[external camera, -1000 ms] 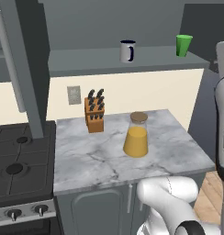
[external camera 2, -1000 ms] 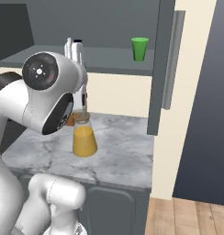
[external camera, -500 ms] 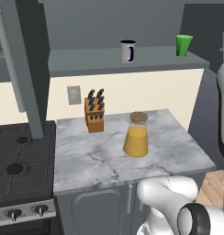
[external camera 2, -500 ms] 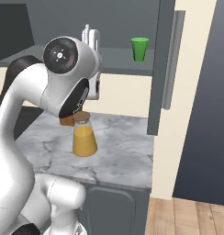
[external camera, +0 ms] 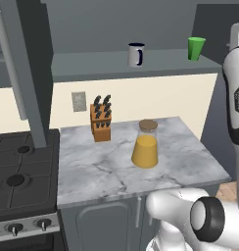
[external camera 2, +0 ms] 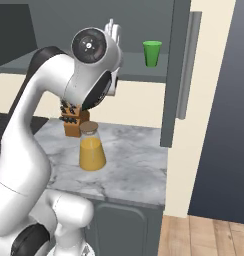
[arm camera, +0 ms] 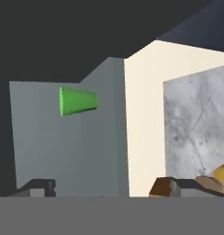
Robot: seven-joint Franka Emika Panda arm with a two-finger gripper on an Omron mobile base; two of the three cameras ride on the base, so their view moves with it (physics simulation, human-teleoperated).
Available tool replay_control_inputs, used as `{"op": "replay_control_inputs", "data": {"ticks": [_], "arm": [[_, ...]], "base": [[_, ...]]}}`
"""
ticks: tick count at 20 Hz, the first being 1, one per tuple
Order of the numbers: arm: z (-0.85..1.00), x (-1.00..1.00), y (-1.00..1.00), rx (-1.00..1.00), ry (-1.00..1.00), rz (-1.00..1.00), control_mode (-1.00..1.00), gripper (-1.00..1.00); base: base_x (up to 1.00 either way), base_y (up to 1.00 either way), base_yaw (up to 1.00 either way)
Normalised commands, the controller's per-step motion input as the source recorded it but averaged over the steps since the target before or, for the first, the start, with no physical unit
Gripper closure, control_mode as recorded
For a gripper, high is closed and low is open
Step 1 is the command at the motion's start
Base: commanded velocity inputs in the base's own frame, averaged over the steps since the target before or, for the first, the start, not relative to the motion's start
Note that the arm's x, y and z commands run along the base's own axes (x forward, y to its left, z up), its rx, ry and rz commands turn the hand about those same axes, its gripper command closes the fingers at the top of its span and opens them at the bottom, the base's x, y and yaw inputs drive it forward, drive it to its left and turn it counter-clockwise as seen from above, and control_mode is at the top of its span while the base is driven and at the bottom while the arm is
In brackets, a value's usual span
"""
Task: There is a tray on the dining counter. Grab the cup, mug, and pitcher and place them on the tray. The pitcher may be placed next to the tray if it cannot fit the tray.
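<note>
Nothing has yet reached the tray, and the robot appears to be at the very start of the job; all three vessels stand untouched, so three pick-ups and three placements seem to remain. The claw point(arm camera: 104, 188), seen from the hand camera, stands spread to its full width with nothing between its dark tips; it holds nothing. The green cup point(arm camera: 78, 101) lies well ahead of the claw, slightly toward its left tip, on the grey ledge point(external camera: 102, 66) above the marble tabletop point(external camera: 92, 171); in the hand camera's rolled picture its long axis runs sideways, wide mouth to the left, while the base cameras show it upright, mouth up point(external camera: 195, 48) point(external camera 2: 152, 53). The mug point(external camera: 135, 54) stands upright on the same ledge, well apart from the cup, its dark handle turned toward the cup's side. The pitcher point(external camera: 145, 145), orange-filled and capped with a brown lid, stands upright on the tabletop below, long axis vertical, beside a knife block point(external camera: 101, 120); its edge point(arm camera: 221, 176) shows close by the claw's right tip. Judging by the claw's aim, the cup looks the likely first target.
</note>
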Motion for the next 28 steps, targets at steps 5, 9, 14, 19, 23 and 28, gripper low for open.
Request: {"op": "replay_control_inputs", "data": {"ticks": [5,9,14,19,23,28], "arm": [[0.00,0.57,-0.09,0.01,0.00,0.00,-1.00,-1.00],[0.00,0.11,-0.27,0.00,0.00,0.00,-1.00,-1.00],[0.00,0.19,-0.26,0.00,0.00,0.00,-1.00,-1.00],[0.00,0.44,-0.11,0.00,0.00,0.00,-1.00,-1.00],[0.00,0.40,-0.10,0.00,0.00,0.00,-1.00,-1.00],[0.00,0.33,0.00,0.00,0.00,0.00,-1.00,-1.00]], "base": [[0.00,0.00,0.00],[0.00,0.00,0.00],[0.00,0.00,0.00],[0.00,0.00,0.00],[0.00,0.00,0.00],[0.00,0.00,0.00]]}}
